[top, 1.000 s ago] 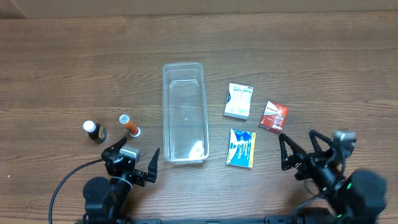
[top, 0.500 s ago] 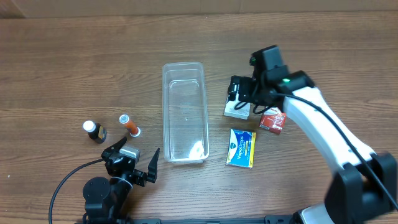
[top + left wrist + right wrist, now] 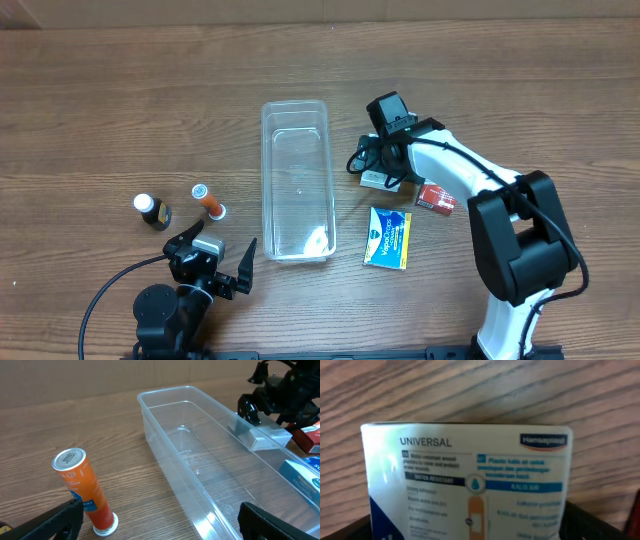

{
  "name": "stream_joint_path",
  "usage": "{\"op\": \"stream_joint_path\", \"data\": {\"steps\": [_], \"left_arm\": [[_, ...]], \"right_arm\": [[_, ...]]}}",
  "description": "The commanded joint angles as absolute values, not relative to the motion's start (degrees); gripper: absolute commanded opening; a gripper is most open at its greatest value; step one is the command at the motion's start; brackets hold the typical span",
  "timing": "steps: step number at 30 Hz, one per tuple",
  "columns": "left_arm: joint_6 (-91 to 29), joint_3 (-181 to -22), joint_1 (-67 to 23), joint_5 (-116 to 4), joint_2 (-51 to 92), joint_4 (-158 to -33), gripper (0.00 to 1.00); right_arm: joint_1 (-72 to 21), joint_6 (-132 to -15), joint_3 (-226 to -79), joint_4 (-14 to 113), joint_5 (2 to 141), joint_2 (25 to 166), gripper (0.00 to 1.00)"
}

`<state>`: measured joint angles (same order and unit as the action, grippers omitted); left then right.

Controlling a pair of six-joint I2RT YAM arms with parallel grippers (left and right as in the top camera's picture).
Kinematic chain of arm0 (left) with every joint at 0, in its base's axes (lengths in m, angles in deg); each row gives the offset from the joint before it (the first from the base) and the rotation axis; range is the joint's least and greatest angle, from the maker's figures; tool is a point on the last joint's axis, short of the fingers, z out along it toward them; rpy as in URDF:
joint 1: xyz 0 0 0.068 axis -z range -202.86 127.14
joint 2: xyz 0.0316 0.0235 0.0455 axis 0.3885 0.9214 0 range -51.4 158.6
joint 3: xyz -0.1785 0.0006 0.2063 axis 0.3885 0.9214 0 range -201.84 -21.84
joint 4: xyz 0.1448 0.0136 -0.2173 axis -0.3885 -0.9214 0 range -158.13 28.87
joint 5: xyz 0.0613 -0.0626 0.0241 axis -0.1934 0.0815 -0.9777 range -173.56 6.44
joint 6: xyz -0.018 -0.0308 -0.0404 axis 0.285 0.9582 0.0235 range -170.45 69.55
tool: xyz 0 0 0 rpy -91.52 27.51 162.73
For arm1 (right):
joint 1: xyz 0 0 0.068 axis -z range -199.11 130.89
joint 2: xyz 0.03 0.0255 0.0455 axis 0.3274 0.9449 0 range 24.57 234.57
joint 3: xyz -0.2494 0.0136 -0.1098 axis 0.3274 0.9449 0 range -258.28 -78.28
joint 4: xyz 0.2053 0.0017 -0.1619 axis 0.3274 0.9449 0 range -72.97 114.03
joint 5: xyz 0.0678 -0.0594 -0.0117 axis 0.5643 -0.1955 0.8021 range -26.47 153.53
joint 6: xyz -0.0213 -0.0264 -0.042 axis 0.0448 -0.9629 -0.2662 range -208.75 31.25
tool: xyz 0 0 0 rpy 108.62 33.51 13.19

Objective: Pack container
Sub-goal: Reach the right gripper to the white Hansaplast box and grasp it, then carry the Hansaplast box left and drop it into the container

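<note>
The container [image 3: 297, 106] is a clear, long, empty bin at the table's middle; it also shows in the left wrist view [image 3: 165, 395]. My right gripper [image 3: 380, 165] is down on the white plaster box [image 3: 374, 180] just right of the container, its fingers against both sides of the box [image 3: 470, 480], which rests on the table [image 3: 265, 438]. My left gripper [image 3: 212, 262] is open and empty near the front edge, left of the container's near end. An orange tube [image 3: 209, 201] stands upright ahead of it [image 3: 82, 490].
A small dark bottle with a white cap [image 3: 152, 211] stands left of the orange tube. A red box [image 3: 436, 197] and a blue-and-yellow box [image 3: 387, 238] lie right of the container, close to the right arm.
The right arm swung out from the front right edge to the white box, then shifted a little left and lower over it. The left arm has not moved.
</note>
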<state>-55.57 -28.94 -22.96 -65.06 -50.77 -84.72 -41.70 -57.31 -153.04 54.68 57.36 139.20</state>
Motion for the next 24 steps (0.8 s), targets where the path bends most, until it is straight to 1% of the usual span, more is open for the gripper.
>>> {"op": "stream_joint_path", "data": {"steps": [1,4,7,8,10,11,12,15,19,23,24], "left_arm": [[-56.69,-28.7,-23.22,-64.47,-51.12,-84.48,1.0],[-56.69,-28.7,-23.22,-64.47,-51.12,-84.48,1.0],[-56.69,-28.7,-23.22,-64.47,-51.12,-84.48,1.0],[-56.69,-28.7,-23.22,-64.47,-51.12,-84.48,1.0],[-56.69,-28.7,-23.22,-64.47,-51.12,-84.48,1.0],[-56.69,-28.7,-23.22,-64.47,-51.12,-84.48,1.0],[-56.69,-28.7,-23.22,-64.47,-51.12,-84.48,1.0],[-56.69,-28.7,-23.22,-64.47,-51.12,-84.48,1.0],[-56.69,-28.7,-23.22,-64.47,-51.12,-84.48,1.0],[-56.69,-28.7,-23.22,-64.47,-51.12,-84.48,1.0],[-56.69,-28.7,-23.22,-64.47,-51.12,-84.48,1.0]], "right_arm": [[-41.81,-57.02,-156.45,58.05,54.28,138.83,0.84],[-42.55,-57.55,-162.11,65.57,52.85,135.7,0.69],[-46.16,-59.21,-171.18,77.3,52.85,131.05,0.67],[-47.75,-59.21,-173.12,79.56,53.07,130.09,0.66],[-54.55,-60.69,-177.02,81.24,53.09,128.23,0.66],[-58.16,-60.67,-177.34,79.38,53.09,128.16,0.65],[-60.63,-60.54,-176.91,76.54,53.07,128.38,0.6],[-63.73,-59.25,-176.38,69.55,53.07,131.07,0.61],[-62.85,-58.29,-176.38,61.74,53.27,139.11,0.6],[-61.11,-58.29,-176.38,56.85,54.17,145.28,0.61],[-60.63,-58.4,-176.38,54.99,54.14,145.47,0.67]]}}
